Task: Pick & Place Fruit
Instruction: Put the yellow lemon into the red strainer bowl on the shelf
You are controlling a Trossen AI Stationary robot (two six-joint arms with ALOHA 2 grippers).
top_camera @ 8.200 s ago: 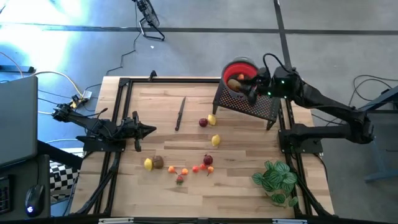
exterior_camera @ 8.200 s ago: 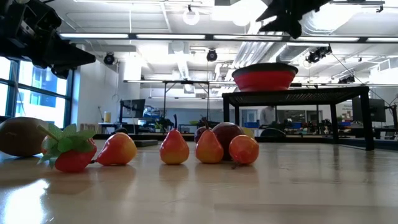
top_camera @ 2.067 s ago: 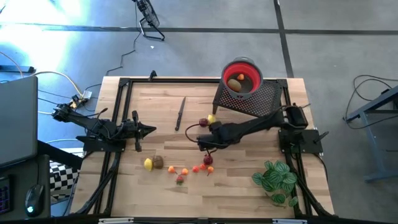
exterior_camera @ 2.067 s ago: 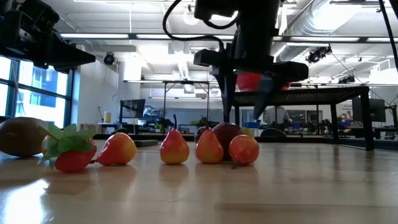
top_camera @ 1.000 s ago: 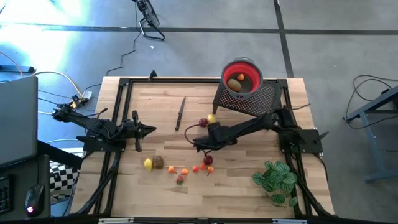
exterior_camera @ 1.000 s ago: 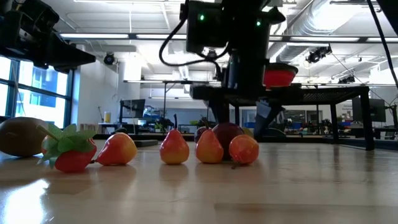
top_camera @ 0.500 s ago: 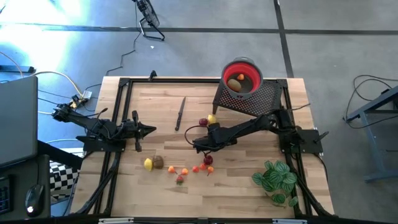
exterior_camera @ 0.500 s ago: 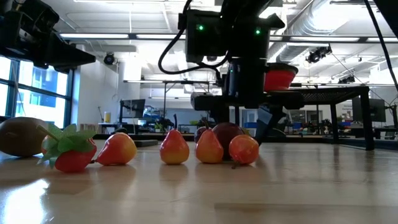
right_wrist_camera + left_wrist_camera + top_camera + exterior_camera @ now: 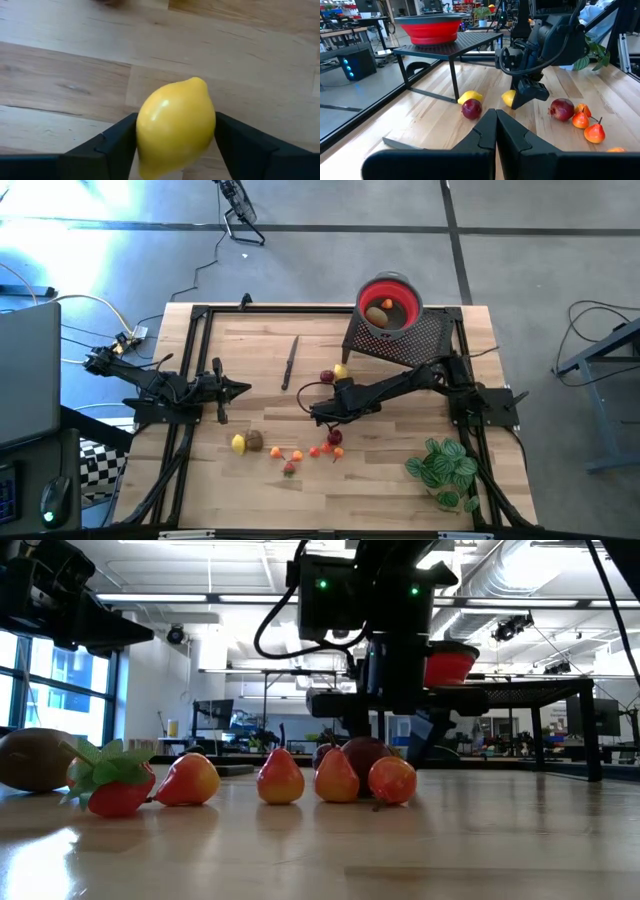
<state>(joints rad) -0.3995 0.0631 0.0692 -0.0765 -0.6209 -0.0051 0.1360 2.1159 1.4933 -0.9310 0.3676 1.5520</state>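
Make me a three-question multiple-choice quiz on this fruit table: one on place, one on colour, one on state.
1. Where is the red bowl?
A. on the black stand
B. on the wood beside the knife
C. on the floor

2. What colour is the fruit between the right end effector's fingers?
A. red
B. yellow
C. brown

3. How is the left end effector?
A. shut, empty
B. wide open
C. gripping a pear

Answers:
A, the bowl sits atop the black stand.
B, a lemon fills the right wrist view.
A, its fingers meet with nothing between them.
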